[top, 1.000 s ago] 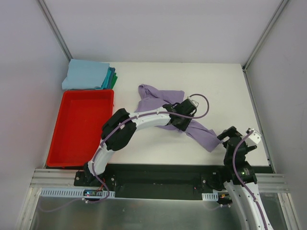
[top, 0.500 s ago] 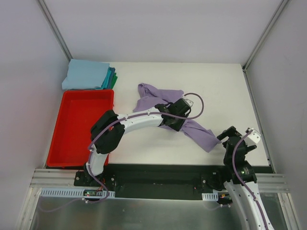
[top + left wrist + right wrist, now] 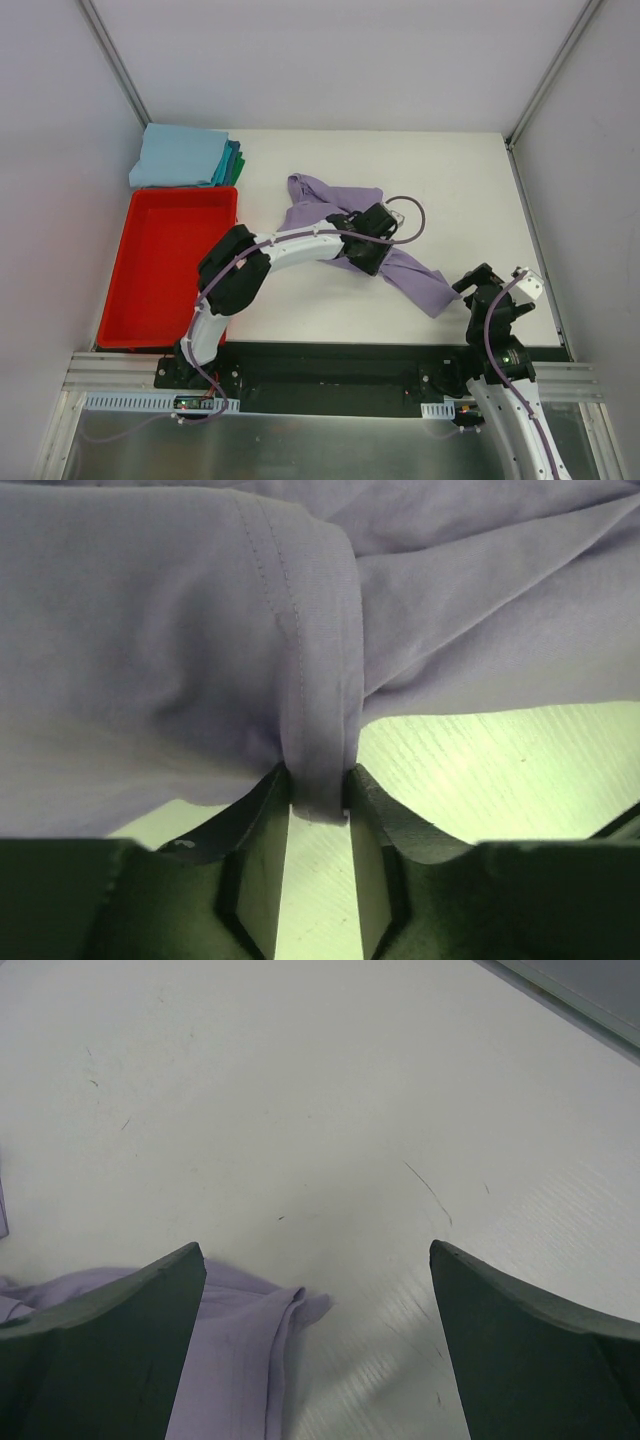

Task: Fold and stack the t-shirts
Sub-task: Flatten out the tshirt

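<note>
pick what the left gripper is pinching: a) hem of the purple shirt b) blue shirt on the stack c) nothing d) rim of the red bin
a, in the left wrist view the left gripper is closed on a stitched hem of the purple shirt.

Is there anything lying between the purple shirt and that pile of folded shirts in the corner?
Nothing visible: bare table lies between the purple shirt and the pile. The red bin sits just nearer, beside that path.
</note>
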